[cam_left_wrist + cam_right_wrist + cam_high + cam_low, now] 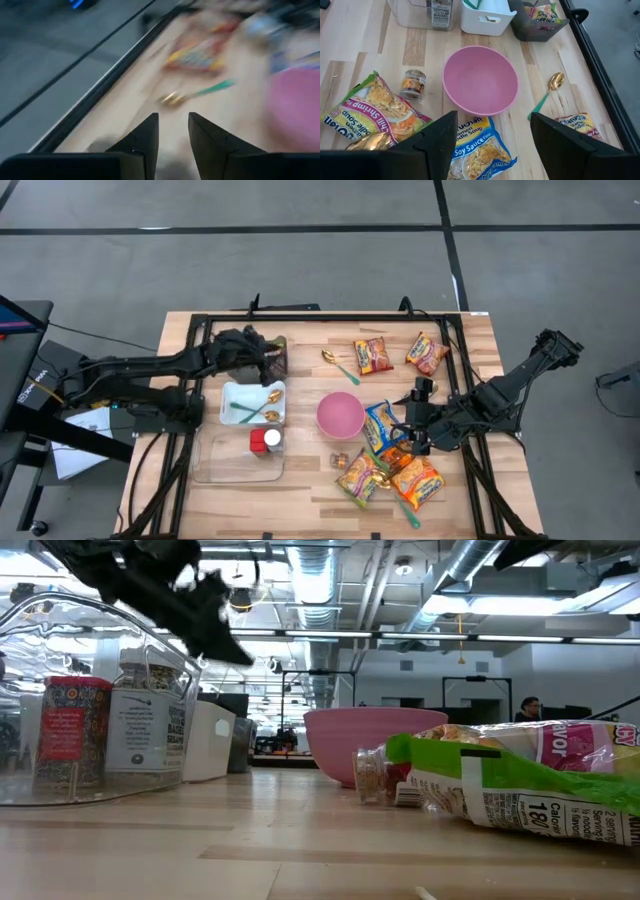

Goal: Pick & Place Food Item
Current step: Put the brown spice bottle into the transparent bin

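High view, left gripper (268,358): I see it at about 11 o'clock on the table, over a dark bin (276,356) with a noodle packet inside.
High view, white bin (253,402): just below the dark bin; spoons lie in it.
High view, right gripper (412,430): at about 4 o'clock, above a blue soy sauce packet (381,426) beside the pink bowl (340,415).
High view, clear tray (238,456): at 7 o'clock, holds a red-lidded jar.
Low view, small jar (376,776): lying on its side, against a green-edged packet (520,780).
Left wrist view, fingers (210,141): parted by a narrow gap, nothing between them; I read the grip as released.
Right wrist view, fingers (434,136): spread wide, empty, either side of the soy sauce packet (479,152).
Right wrist view, dark bin (540,21): packet (546,11) sits inside.
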Available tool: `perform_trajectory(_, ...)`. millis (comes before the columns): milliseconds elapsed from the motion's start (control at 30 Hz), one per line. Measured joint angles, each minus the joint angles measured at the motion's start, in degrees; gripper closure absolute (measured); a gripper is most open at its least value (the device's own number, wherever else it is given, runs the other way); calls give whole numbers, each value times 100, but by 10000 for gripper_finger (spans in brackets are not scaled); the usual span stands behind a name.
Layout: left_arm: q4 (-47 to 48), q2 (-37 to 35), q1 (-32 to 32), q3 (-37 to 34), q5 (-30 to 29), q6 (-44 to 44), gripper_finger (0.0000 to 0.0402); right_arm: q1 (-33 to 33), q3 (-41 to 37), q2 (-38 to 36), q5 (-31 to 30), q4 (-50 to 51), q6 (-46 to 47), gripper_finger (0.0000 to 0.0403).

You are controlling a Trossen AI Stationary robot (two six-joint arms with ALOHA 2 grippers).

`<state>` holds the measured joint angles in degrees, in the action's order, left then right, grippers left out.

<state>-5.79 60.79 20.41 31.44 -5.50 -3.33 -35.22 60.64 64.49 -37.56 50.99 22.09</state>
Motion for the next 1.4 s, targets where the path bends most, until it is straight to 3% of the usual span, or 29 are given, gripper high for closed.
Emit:
perform_trajectory(200, -265, -480, -784, 1, 1135, -418, 299, 0, 0, 0, -47, 293, 144, 159)
perform_trajectory(533, -972, -427, -2423, -6, 1153, -646, 299, 0, 0, 0, -469, 858, 706, 159)
perform_trajectory(700, -1367, -404, -2981, -4, 844, -734, 299, 0, 0, 0, -472, 858, 708, 159)
perform_trajectory(967, -1462, -404, -3330, -4, 417, -844, 299, 0, 0, 0, -473, 858, 704, 159)
perform_trajectory(1400, -1715, -380, -3558, -4, 305, -825, 300, 0, 0, 0, -452, 934, 944, 159)
